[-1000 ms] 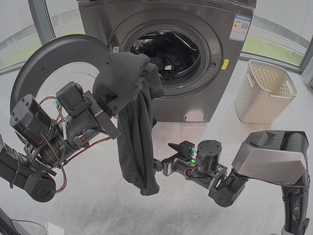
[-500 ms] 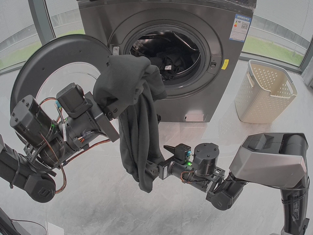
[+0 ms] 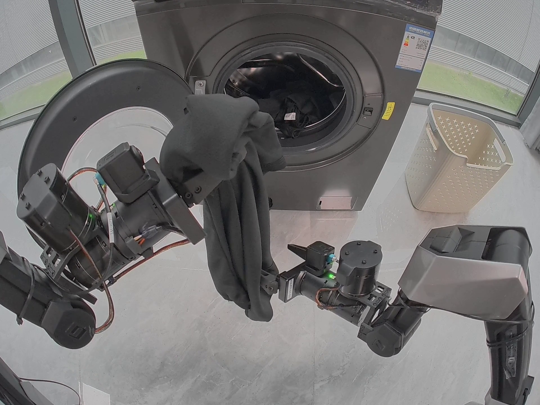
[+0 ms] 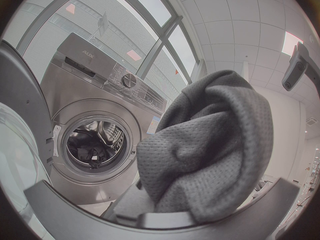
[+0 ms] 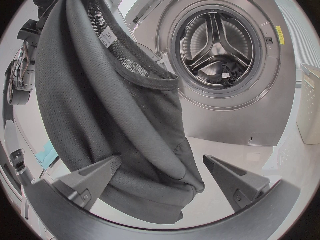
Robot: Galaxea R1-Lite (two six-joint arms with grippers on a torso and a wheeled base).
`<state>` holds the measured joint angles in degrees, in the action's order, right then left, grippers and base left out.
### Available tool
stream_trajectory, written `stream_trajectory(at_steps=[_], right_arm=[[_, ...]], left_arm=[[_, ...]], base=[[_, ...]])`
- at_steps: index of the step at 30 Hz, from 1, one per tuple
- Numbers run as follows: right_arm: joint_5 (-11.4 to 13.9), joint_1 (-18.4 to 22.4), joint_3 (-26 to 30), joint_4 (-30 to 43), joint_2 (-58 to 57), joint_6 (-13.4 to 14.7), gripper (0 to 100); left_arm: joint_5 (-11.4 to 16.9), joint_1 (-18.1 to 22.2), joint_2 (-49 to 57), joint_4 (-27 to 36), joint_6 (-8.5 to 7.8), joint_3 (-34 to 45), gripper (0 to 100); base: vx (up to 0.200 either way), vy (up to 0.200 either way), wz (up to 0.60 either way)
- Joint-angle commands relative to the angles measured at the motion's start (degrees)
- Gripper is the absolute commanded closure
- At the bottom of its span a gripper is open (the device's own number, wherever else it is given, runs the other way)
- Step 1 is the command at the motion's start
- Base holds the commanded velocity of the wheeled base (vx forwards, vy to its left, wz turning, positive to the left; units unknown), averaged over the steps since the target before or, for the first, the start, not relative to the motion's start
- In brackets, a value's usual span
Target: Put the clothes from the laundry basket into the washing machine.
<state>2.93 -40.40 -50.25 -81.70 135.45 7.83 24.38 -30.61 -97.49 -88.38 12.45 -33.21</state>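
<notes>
Garment (image 3: 239, 220): dark grey mesh knit, bunched top, limp folds.

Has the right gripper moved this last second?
Yes. The right gripper pushed into the hanging garment, away from the laundry basket, then drew back near its start.

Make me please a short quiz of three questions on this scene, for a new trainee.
1. True or false: the door of the washing machine stands open.
2. Which gripper holds up the dark garment? A) left B) right C) neither
3. Fill in: the right gripper, at the garment's lower end, has its jaws ___.
Key: 1 true; 2 A, the left gripper; 3 open.
</notes>
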Motion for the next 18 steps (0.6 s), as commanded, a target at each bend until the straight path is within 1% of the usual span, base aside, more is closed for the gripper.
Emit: stream_trajectory(at_steps=[1,4,5,7,8,9,10,11,12,14,15,18], right_arm=[[0.06,1.38,0.86,0.14,-0.27,-0.09,0],[0.68,3.75,2.61,0.14,-1.33,-1.06,0],[1.12,5.16,3.58,0.23,-2.38,-1.5,0],[1.82,6.12,3.93,0.31,-3.0,-1.5,0],[3.05,7.26,4.28,0.58,-4.05,-1.59,0],[3.49,7.62,4.37,0.75,-4.4,-1.59,0],[4.72,9.11,4.46,1.19,-5.55,-1.67,0],[5.34,9.99,4.37,1.55,-6.07,-1.76,0],[6.13,11.04,3.76,2.78,-6.87,-1.94,0],[6.39,11.4,3.32,3.74,-7.13,-1.94,0],[6.57,12.01,1.38,5.5,-7.04,-1.94,0],[6.57,11.92,-2.92,7.08,-6.16,-1.94,0]], left_arm=[[0.05,0.46,-0.07,-0.04,0.03,0.07,100],[0.05,0.46,-0.07,-0.04,0.03,0.07,100],[0.05,0.46,-0.07,-0.04,0.03,0.07,100],[0.05,0.46,-0.07,-0.04,0.03,0.07,100],[0.05,0.46,-0.16,-0.04,0.03,0.07,100],[0.05,0.46,-0.16,-0.04,0.03,0.07,100],[0.05,0.46,-0.16,-0.04,0.03,0.07,100],[0.05,0.38,-0.25,-0.04,0.03,0.07,100],[0.05,0.38,-0.25,-0.04,0.03,0.07,100],[0.05,0.38,-0.25,-0.04,0.03,0.07,100],[0.14,0.29,-0.25,-0.04,0.03,0.07,100],[0.05,0.02,-0.25,-0.04,0.03,0.07,100]], base=[[0.0,0.0,0.0],[0.0,0.0,0.0],[0.0,0.0,0.0],[0.0,0.0,0.0],[0.0,0.0,0.0],[0.0,0.0,0.0],[0.0,0.0,0.0],[0.0,0.0,0.0],[0.0,0.0,0.0],[0.0,0.0,0.0],[0.0,0.0,0.0],[0.0,0.0,0.0]])
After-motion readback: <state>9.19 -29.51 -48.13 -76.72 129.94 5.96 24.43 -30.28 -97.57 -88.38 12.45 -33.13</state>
